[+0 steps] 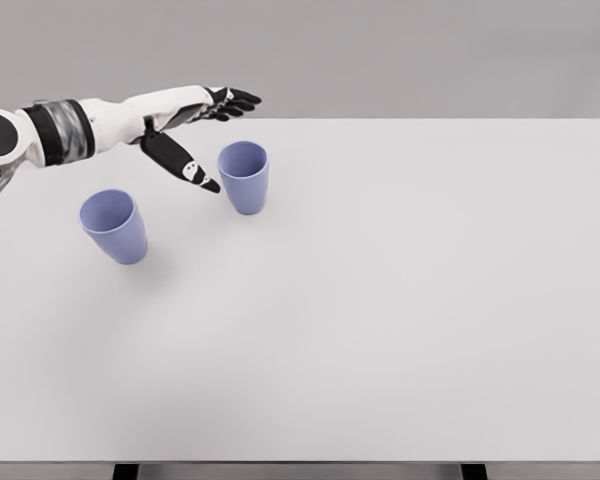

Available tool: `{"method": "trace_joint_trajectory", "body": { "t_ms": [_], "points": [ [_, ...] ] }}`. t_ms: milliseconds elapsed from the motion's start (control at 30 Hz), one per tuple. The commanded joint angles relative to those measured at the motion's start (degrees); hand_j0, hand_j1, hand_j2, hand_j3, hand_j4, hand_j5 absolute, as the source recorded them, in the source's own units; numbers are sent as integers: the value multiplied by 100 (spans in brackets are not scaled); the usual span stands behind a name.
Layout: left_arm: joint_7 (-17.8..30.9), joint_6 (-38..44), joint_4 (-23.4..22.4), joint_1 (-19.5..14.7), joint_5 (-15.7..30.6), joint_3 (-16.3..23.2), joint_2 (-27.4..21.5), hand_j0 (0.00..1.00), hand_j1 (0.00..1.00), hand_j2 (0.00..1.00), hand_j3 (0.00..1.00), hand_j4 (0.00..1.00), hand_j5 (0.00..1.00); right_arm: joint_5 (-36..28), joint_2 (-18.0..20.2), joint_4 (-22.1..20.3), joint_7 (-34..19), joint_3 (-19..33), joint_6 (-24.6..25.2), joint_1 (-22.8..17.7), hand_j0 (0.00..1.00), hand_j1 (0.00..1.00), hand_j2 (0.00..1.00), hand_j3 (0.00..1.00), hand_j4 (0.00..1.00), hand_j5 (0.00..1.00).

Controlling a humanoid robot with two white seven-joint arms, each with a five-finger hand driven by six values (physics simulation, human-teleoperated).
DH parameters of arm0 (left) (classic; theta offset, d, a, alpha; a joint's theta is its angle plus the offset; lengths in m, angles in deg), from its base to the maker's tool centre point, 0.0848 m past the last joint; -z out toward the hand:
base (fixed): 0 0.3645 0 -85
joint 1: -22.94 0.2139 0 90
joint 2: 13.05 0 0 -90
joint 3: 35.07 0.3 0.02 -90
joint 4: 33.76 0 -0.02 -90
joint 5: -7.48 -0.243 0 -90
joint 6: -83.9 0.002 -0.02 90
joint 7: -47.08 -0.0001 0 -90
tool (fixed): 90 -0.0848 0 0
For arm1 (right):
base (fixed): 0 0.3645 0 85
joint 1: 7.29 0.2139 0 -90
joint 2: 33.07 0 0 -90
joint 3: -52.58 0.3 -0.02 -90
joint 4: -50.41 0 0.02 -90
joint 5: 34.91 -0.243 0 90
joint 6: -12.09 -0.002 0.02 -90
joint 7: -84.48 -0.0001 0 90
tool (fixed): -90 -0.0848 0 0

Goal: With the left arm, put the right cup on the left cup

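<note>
Two lavender-blue cups stand upright on the white table (380, 300). The left cup (114, 226) is near the left side, and the right cup (244, 176) is further back and to its right. My left hand (216, 140) reaches in from the left, just left of and slightly behind the right cup. Its fingers (235, 100) are stretched out flat above the cup's far side and the thumb (183, 163) points down toward the cup's left wall. The hand is open and holds nothing. It does not touch the cup.
The table's far edge runs just behind the hand. Its front edge (300, 462) shows at the bottom of the view, with two dark legs below it.
</note>
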Motion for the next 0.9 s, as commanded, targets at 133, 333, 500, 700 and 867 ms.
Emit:
{"method": "trace_joint_trajectory", "body": {
  "t_ms": [133, 333, 500, 700, 867],
  "points": [
    [-1, -5, -543, -61, -118, 140, 325, 100, 100, 100, 100, 100, 100, -1, 1, 1, 0, 0, 0, 0, 100, 100, 100, 100, 100, 100],
    [-1, 4, -871, -158, -207, 184, 476, 100, 100, 100, 100, 100, 100, -1, 1, 1, 0, 0, 0, 0, 100, 100, 100, 100, 100, 100],
    [-1, 4, -1056, -167, -268, 184, 564, 100, 100, 100, 100, 100, 100, -1, 1, 1, 0, 0, 0, 0, 100, 100, 100, 100, 100, 100],
    [-1, -5, -1284, -167, -286, 202, 687, 100, 100, 100, 100, 100, 100, -1, 1, 1, 0, 0, 0, 0, 100, 100, 100, 100, 100, 100],
    [-1, 4, -1398, -176, -286, 220, 722, 100, 100, 100, 100, 100, 100, -1, 1, 1, 0, 0, 0, 0, 100, 100, 100, 100, 100, 100]
  ]
}}
